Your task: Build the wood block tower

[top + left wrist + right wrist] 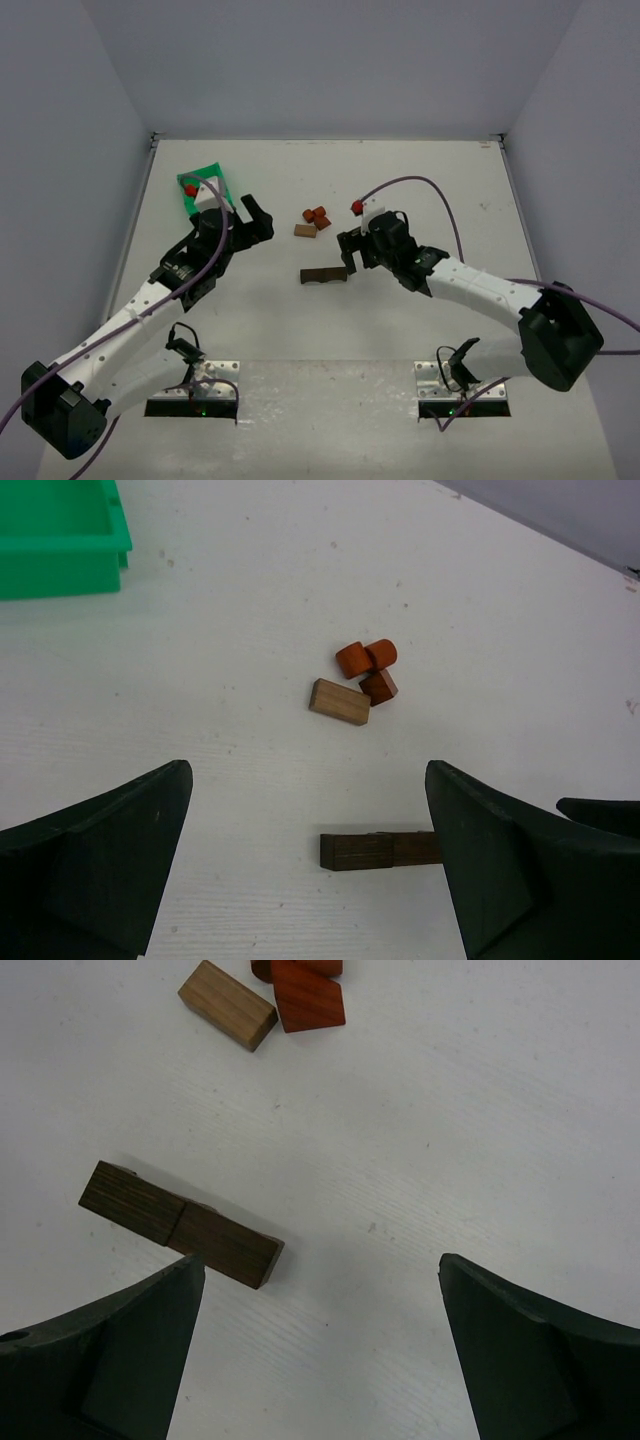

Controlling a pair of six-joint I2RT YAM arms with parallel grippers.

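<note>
Dark plank (180,1223), perhaps two abutting pieces, lies beside the spread right gripper (320,1263).

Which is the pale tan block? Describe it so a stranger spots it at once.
Start at the green bin in the far left corner of the white table and look right to a huddle of small blocks mid-table. The pale tan block lies flat beside the reddish-orange pieces, beyond the dark brown plank. It alone is light-coloured wood, a plain rectangle.

Left arm (150,305) extends toward 1 o'clock; left gripper (257,219) jaws spread wide, empty. Right arm (470,285) extends toward 10 o'clock; right gripper (347,253) likewise.
</note>
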